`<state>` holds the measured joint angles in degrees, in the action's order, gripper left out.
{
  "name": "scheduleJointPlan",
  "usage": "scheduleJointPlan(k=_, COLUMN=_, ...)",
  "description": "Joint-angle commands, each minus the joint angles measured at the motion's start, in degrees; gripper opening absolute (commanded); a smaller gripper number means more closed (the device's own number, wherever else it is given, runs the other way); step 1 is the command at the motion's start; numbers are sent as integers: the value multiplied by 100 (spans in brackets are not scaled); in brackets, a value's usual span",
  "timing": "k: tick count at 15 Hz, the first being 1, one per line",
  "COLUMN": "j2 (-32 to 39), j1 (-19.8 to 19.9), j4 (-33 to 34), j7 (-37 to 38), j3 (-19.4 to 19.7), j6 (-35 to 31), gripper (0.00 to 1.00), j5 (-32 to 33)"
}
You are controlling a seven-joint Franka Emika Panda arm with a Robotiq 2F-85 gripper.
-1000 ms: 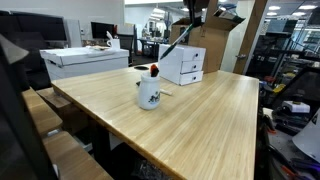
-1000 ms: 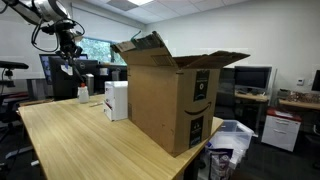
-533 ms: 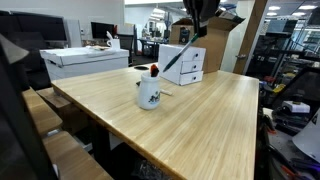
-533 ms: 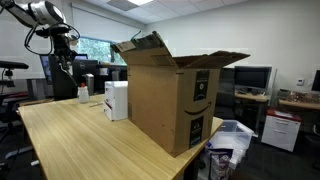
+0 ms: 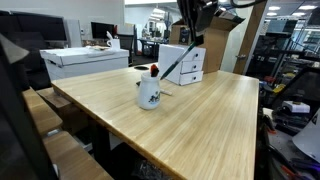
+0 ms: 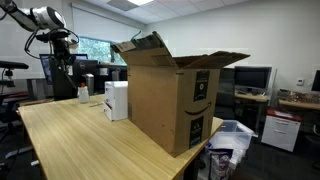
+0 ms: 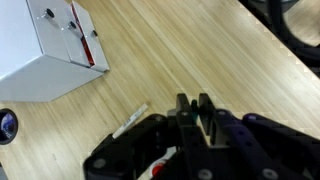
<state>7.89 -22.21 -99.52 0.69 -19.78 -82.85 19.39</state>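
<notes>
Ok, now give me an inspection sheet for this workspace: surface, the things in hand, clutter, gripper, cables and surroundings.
Surface: light wooden table, no spills seen.
Things in hand: a thin dark rod slants down from the gripper, which holds it; the white mug with something red-tipped standing in it is on the table.
Clutter: white drawer box, open cardboard box, thin white stick lying on the table.
Gripper: gripper is high above the table, with its fingers close together.
Cables: dark cables loop beside the arm.
Surroundings: office with desks and monitors.
</notes>
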Motion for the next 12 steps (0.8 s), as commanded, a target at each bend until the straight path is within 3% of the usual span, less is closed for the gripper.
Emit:
scheduleJointPlan(k=1, j2=171, j1=-111, j4=256, j7=259, j3=-58, j6=31, gripper=6, j5=-26)
scheduleJointPlan(k=4, j2=289, j1=-215, j4=461, j7=409, j3=-86, j6=45, gripper=6, j5=-28)
scheduleJointPlan(k=5, j2=94, j1=-16, j4=218, j7=135, j3=67, j6=-154, gripper=6, j5=-2)
scheduleJointPlan(k=12, j2=74, j1=236, j4=199, j7=122, j3=369, j6=-251, gripper=6, j5=22)
